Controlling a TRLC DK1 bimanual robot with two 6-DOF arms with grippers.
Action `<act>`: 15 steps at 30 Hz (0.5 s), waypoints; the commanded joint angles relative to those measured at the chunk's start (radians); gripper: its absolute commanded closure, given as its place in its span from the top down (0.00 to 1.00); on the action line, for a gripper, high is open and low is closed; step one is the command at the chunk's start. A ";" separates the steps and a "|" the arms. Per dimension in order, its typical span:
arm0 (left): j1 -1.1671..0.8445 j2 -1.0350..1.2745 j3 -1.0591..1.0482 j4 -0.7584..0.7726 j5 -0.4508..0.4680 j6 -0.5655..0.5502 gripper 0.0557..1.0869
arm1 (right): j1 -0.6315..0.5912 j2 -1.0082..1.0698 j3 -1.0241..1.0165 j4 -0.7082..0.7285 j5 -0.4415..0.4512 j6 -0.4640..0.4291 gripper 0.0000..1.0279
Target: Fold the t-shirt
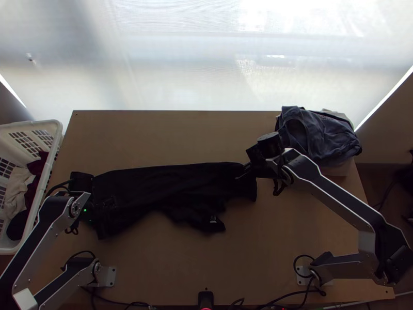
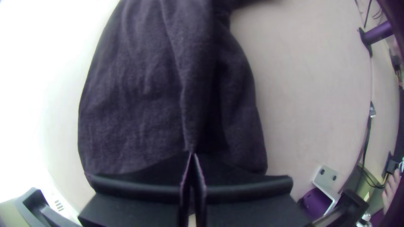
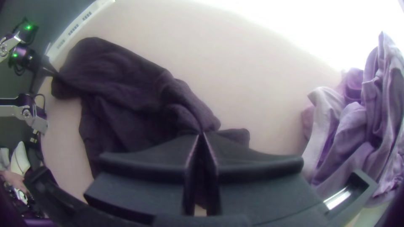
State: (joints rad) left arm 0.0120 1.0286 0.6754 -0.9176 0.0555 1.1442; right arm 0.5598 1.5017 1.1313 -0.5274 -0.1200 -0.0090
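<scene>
The black t-shirt (image 1: 170,188) lies lengthwise across the middle of the table, partly folded and wrinkled, a loose part bunched toward the near edge. At its left end is my left gripper (image 1: 92,199); in the left wrist view the left gripper (image 2: 192,154) is shut on a ridge of the shirt (image 2: 147,92). My right gripper (image 1: 242,173) stands at the shirt's right end, near the far edge of the cloth. In the right wrist view the right gripper (image 3: 202,135) is shut on a fold of the shirt (image 3: 126,92).
A pile of blue-grey and light clothes (image 1: 320,137) lies at the table's back right corner, close beside the right arm. A white laundry basket (image 1: 49,126) holding clothes stands off the left edge. Bare table (image 1: 170,137) stretches behind the shirt.
</scene>
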 commanded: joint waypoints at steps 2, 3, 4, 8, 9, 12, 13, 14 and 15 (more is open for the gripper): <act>0.088 0.002 0.127 -0.095 0.020 -0.009 0.04 | 0.003 -0.009 0.002 -0.023 0.000 0.000 0.03; 0.111 0.002 0.162 -0.102 0.024 -0.015 0.04 | 0.003 -0.017 -0.001 -0.031 0.000 0.001 0.03; 0.131 0.002 0.193 -0.112 0.029 -0.020 0.04 | 0.003 -0.028 -0.004 -0.039 0.000 0.001 0.03; 0.186 -0.004 0.316 -0.173 0.038 -0.051 0.04 | 0.002 -0.093 0.033 -0.128 -0.003 0.014 0.03; 0.197 -0.007 0.349 -0.201 0.049 -0.058 0.04 | 0.002 -0.109 0.053 -0.175 -0.009 0.015 0.03; 0.223 -0.019 0.441 -0.276 0.081 -0.083 0.04 | 0.008 -0.156 0.078 -0.313 -0.070 0.017 0.03; 0.227 -0.025 0.470 -0.299 0.084 -0.092 0.04 | 0.018 -0.179 0.074 -0.353 -0.086 0.015 0.03; 0.230 -0.030 0.503 -0.329 0.090 -0.101 0.04 | 0.034 -0.207 0.071 -0.395 -0.090 0.010 0.03; 0.241 -0.033 0.540 -0.359 0.102 -0.110 0.04 | 0.046 -0.233 0.071 -0.428 -0.096 0.003 0.03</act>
State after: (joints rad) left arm 0.1928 1.0161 1.0180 -1.1362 0.1123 1.0813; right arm 0.5682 1.3861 1.1786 -0.7483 -0.1589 0.0002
